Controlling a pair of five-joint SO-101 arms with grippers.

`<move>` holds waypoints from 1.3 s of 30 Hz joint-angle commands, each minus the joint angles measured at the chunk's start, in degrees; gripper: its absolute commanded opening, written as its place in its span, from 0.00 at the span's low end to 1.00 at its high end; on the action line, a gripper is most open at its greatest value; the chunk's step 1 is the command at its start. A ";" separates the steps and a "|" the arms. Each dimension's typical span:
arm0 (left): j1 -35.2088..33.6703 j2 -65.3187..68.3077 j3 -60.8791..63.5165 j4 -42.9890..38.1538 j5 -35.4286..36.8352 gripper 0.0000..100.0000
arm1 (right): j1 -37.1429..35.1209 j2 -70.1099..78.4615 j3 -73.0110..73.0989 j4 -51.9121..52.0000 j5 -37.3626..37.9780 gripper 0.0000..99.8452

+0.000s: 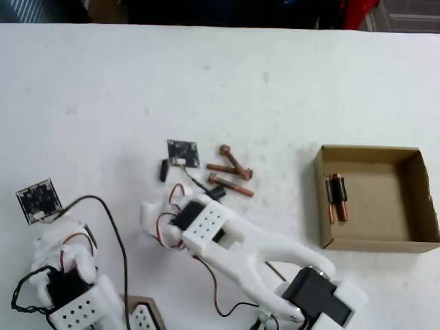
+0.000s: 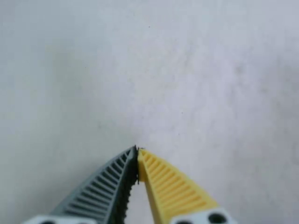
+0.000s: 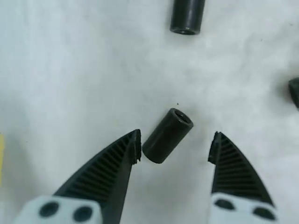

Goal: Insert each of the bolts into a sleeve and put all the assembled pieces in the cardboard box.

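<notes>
We are looking down on a white table (image 1: 103, 89) with our two arms at its near edge. Our right gripper (image 3: 176, 137) is standing wide open, its black ribbed fingers (image 3: 107, 172) hanging low over the table. A short black cylindrical sleeve (image 3: 167, 135) is lying on its side between them. It is angled across the gap, just beside one fingertip and apart from the other. A second black sleeve (image 3: 187, 16) is lying farther off, beyond the fingertips.

Our left gripper (image 2: 138, 150) is closed on nothing, its grey finger (image 2: 100, 186) and yellow finger (image 2: 170, 186) meeting at the tips over bare table.

In the high view we are seeing three copper-coloured metal bolts (image 1: 232, 185) lying loose in a cluster near the middle of the table, two of them crossing. They are lying between the right arm and the open brown cardboard box (image 1: 371, 150), which is sitting at the table's right side. Inside the box, what look like two assembled pieces (image 1: 337, 196), copper bolts in black sleeves, are lying side by side near the wall closest to the loose bolts.
</notes>
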 commanded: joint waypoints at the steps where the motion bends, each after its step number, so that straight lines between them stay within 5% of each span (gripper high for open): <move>1: -0.75 -0.48 -0.09 0.53 -0.09 0.02 | 0.40 -0.13 1.32 -4.35 -1.85 0.22; 12: -0.75 -0.48 -0.09 0.53 -0.09 0.02 | 0.40 -0.13 7.30 -13.76 -4.84 0.22; 26: -0.75 -0.48 -0.09 0.53 -0.09 0.02 | 4.00 -0.13 8.79 -12.79 -5.27 0.21; 34: -0.75 -0.48 -0.09 0.53 -0.09 0.02 | 4.09 -0.13 9.41 -13.23 0.18 0.04; 39: -0.75 -0.48 -0.09 0.53 -0.18 0.02 | 3.82 -0.13 9.49 -13.05 0.79 0.12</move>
